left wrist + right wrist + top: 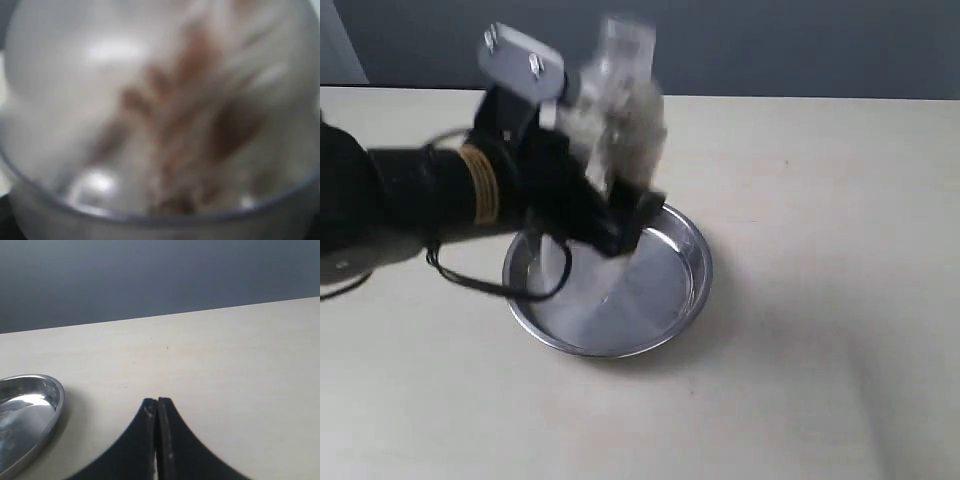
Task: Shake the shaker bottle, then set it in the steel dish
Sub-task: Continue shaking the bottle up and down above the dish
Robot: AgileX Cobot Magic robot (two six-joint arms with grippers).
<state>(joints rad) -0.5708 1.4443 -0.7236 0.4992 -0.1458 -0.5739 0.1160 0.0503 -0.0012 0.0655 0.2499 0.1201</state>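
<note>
Above steel dish (692, 285), shaker bottle (620, 105) holds brown bits (190, 115).

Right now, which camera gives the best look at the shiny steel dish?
The exterior view: it shows most of the round steel dish, part hidden behind the left arm. The right wrist view catches only one edge. The left wrist view is filled by the blurred shaker bottle; no dish shows.
</note>
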